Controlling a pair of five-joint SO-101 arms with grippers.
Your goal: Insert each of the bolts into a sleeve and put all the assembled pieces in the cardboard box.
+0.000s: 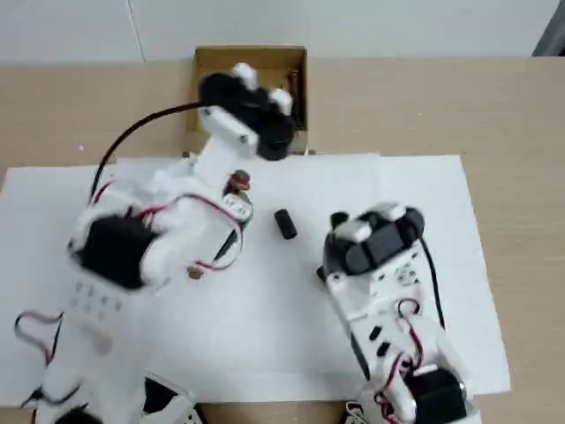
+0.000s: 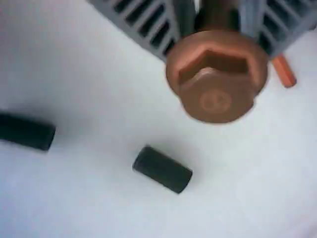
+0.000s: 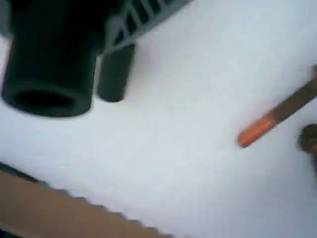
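Bolt (image 2: 216,82), copper coloured, is clenched in the left gripper (image 2: 218,17) above the white paper (image 1: 265,336), with its hexagon head toward the wrist camera. The right gripper (image 3: 64,29) grasps one black sleeve (image 3: 47,64), whose open end is free. Between the two grippers a loose sleeve (image 1: 284,223) lies flat on the paper and touches neither of them. The paper lies on a wooden table (image 1: 512,106), with bare paper open at the near side. The cardboard box (image 1: 205,66) stands just beyond the paper's far edge, partly under the left arm (image 1: 238,115). Behind it is a pale wall (image 1: 353,26).
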